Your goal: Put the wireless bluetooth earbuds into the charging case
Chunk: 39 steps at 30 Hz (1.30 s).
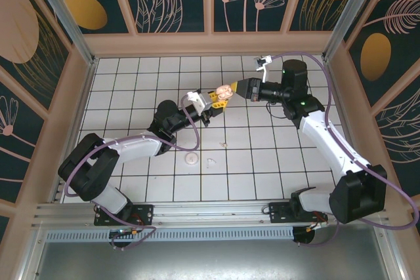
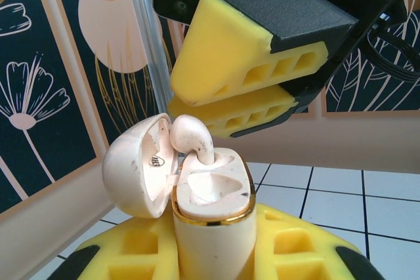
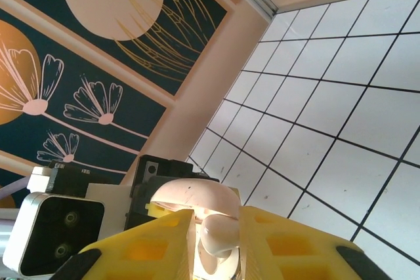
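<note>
Clamped upright in the left gripper [image 2: 213, 263], aloft over the surface [image 2: 341, 188] on a bent arm with wrist tipped up: the charging case [image 2: 216, 227], lid hinged open to its left. Standing in the case's lid-side well, stem down but head proud: one earbud [image 2: 190, 137], likely to topple out if let go before pressed home, or to twist the case if pushed off-axis. Right of and just above the case, reaching in level: the right gripper [image 2: 185, 100], jaws nearly together, no hold on the earbud.

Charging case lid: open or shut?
Open. The pale cream rounded plastic charging case has its lid swung aside, sockets exposed, a small cream earbud partly in one.
</note>
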{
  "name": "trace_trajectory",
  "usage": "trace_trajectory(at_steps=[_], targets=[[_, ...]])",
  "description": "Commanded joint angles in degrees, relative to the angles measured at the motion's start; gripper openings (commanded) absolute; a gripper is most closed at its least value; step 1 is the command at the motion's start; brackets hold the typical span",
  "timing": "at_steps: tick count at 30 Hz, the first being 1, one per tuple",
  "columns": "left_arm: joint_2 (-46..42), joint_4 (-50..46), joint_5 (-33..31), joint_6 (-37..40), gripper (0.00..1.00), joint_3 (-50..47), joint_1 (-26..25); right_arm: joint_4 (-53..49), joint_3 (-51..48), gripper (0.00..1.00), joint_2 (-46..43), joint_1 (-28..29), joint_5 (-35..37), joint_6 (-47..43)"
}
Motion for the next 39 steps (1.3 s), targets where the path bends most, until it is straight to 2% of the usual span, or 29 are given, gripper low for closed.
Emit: trace_trajectory(at_steps=[1, 29, 39], targets=[[-0.43, 0.71, -0.67, -0.91, 0.14, 1.38, -0.33, -0.12, -0.90, 0.23, -2.44, 0.39, -2.05, -0.35], [-0.61, 0.63, -0.18, -1.33, 0.14, 1.34, -0.33, -0.32, -2.09, 0.24, -3.68, 2.67, -1.98, -1.32], [-0.52, 0.71, -0.37, -1.98, 0.14, 1.29, -0.29, -0.77, -1.74, 0.29, -4.65, 2.76, -1.13, -1.32]])
